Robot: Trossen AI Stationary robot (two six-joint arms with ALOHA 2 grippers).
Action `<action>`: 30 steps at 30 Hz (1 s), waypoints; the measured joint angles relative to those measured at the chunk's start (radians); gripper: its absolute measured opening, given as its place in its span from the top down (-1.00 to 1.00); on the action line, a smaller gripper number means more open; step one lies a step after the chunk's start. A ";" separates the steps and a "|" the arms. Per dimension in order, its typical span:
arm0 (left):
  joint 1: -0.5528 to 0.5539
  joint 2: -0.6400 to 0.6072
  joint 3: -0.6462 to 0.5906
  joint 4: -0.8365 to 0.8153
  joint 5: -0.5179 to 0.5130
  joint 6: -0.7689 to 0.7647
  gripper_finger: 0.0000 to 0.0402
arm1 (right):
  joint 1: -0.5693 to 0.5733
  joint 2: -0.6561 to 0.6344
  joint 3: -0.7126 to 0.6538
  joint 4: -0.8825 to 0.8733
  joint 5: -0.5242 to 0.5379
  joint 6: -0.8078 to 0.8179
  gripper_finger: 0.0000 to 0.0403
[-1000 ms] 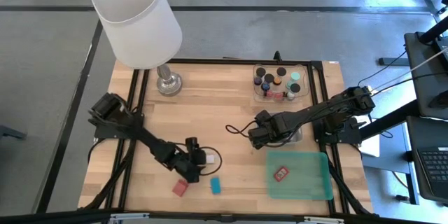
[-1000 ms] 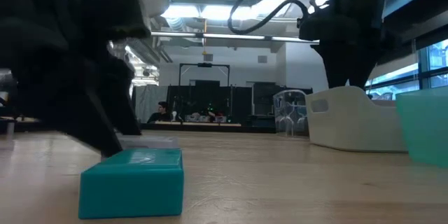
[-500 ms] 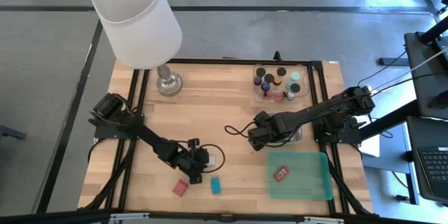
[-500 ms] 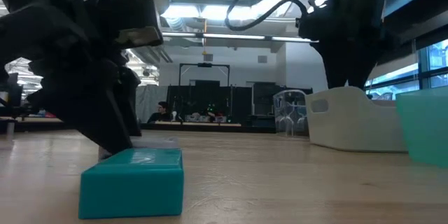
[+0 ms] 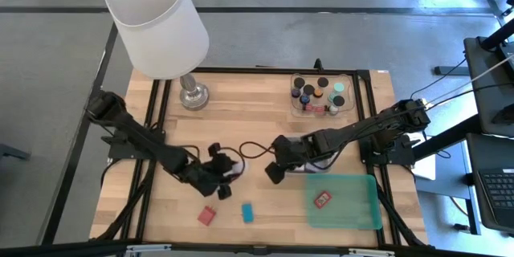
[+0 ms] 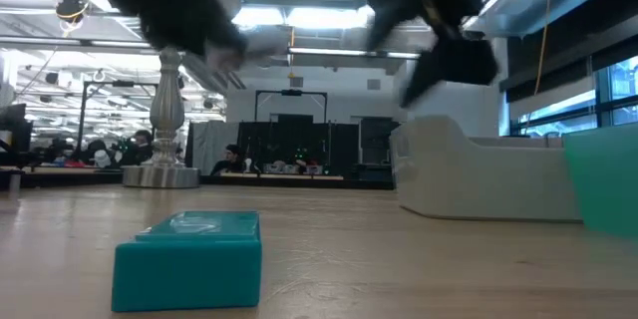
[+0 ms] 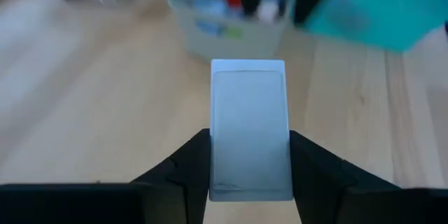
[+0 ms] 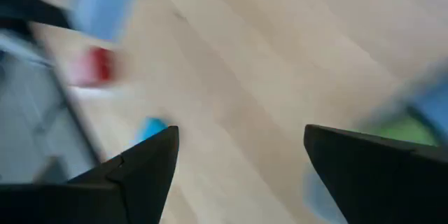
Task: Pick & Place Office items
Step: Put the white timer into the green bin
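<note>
Bench (image 5: 257, 128): pale wood planks, matt, visible grain. Lamp shade (image 5: 157, 22): white, smooth, matt; lamp base (image 5: 193, 95): shiny metal. Teal block (image 6: 189, 259): smooth plastic, slight sheen. White block (image 7: 250, 129) in left gripper (image 7: 250, 182): smooth, satin. Green tray (image 5: 344, 201): translucent plastic.

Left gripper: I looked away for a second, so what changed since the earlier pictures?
The left gripper has shut on the white block and lifted it off the table, moving toward the middle. The right gripper, open and empty, swung out toward the centre too. The teal block, red block and green tray stayed put.
</note>
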 joint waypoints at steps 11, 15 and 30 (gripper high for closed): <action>0.000 -0.106 0.000 -0.005 -0.121 0.109 0.25 | -0.002 0.000 0.001 0.371 -0.029 -0.061 -0.55; 0.000 -0.101 0.000 -0.014 -0.129 0.116 0.25 | -0.007 0.000 0.001 0.401 -0.017 -0.054 -0.55; 0.000 -0.101 0.001 0.005 -0.179 0.126 0.25 | -0.048 0.000 0.001 0.497 0.111 0.044 -0.55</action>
